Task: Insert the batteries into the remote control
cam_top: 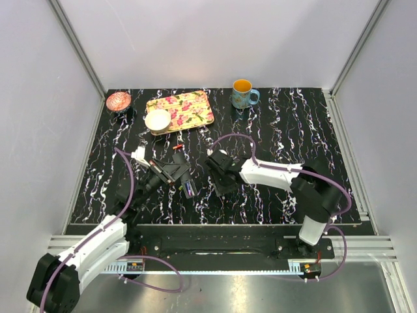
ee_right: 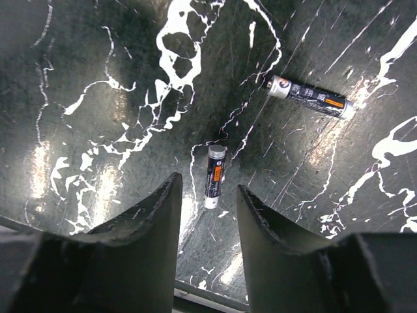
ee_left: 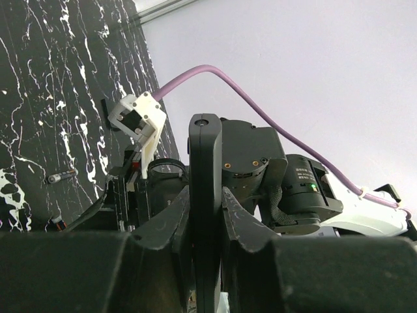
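From above, both arms reach over the black marbled table (cam_top: 293, 130), the left jaws and right jaws close together near its middle. A flowered tray (cam_top: 181, 109) and a mug (cam_top: 243, 94) sit at the far edge.

At the left wrist, the left jaws are clenched on the remote control (ee_left: 205, 150), which stands on end between them. Two batteries lie on the table beyond, one partly hidden.

At the right wrist, the right jaws stand parted, with the near battery (ee_right: 215, 176) lying flat on the table between their tips, touching neither. The far battery (ee_right: 311, 96) lies near it.
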Tool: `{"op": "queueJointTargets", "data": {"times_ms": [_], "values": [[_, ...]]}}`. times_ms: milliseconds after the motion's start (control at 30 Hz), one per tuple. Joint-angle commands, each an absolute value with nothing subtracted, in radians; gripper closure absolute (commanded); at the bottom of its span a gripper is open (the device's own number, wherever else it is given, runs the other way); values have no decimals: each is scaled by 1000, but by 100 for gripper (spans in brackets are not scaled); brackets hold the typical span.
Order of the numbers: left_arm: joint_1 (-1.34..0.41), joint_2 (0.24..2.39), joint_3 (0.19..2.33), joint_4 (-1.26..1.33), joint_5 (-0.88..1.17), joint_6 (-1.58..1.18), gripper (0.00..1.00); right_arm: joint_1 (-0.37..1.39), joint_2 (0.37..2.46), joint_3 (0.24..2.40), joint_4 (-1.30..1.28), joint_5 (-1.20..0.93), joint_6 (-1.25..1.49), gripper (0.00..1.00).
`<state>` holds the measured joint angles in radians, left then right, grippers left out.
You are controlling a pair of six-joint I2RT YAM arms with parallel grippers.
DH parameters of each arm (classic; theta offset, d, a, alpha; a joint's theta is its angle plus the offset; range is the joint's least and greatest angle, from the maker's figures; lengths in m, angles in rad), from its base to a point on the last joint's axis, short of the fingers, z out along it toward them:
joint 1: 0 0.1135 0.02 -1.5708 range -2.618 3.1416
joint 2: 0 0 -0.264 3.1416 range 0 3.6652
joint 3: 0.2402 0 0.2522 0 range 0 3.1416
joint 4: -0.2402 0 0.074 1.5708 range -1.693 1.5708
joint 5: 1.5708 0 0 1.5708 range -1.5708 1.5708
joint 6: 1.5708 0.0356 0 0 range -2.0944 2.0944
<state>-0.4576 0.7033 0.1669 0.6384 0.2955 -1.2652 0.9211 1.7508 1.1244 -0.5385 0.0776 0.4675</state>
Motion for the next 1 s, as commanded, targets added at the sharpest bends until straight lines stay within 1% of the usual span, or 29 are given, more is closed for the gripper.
{"op": "queueJointTargets", "data": {"times_ms": [0,167,200,400,533,633,733,833,900,967], "values": [[-453,703,156,696,310,-1269,100,931,1761,1152,-535,112,492,54],[-453,707,150,698,304,-1267,100,937,1764,1137,-545,129,500,55],[-453,713,150,703,307,-1269,100,942,1766,1134,-546,129,502,57],[-454,729,146,719,311,-1270,100,957,1776,1121,-558,135,520,59],[-453,730,141,722,311,-1273,100,957,1784,1111,-563,140,526,65],[-454,729,141,724,311,-1272,100,959,1790,1103,-563,143,529,65],[-453,727,140,724,313,-1272,100,957,1799,1095,-561,156,528,68],[-453,729,138,726,318,-1272,100,957,1809,1094,-557,153,528,72],[-453,730,137,727,318,-1272,100,957,1810,1094,-552,149,526,79],[-453,730,135,729,318,-1273,100,957,1810,1095,-555,144,528,83]]}}
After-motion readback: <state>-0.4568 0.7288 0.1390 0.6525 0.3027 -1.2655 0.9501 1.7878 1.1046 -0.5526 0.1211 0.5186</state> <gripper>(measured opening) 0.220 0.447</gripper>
